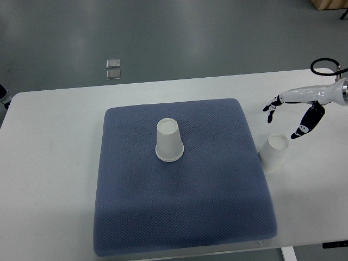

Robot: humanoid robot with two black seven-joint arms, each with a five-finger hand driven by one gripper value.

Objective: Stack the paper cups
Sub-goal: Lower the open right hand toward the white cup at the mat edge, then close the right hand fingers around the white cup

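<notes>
One white paper cup point(169, 141) stands upside down near the middle of the blue-grey mat point(179, 217). A second white paper cup point(273, 153) stands upside down on the white table, just off the mat's right edge. My right hand point(288, 117) comes in from the right edge and hovers above and a little behind that second cup. Its fingers are spread and hold nothing. No left hand shows.
The white table point(49, 174) carries the mat and reaches to the picture's left and right edges. Beyond its far edge is grey floor with a small metal fitting point(113, 69). A black cable loop point(324, 68) sits by my right wrist.
</notes>
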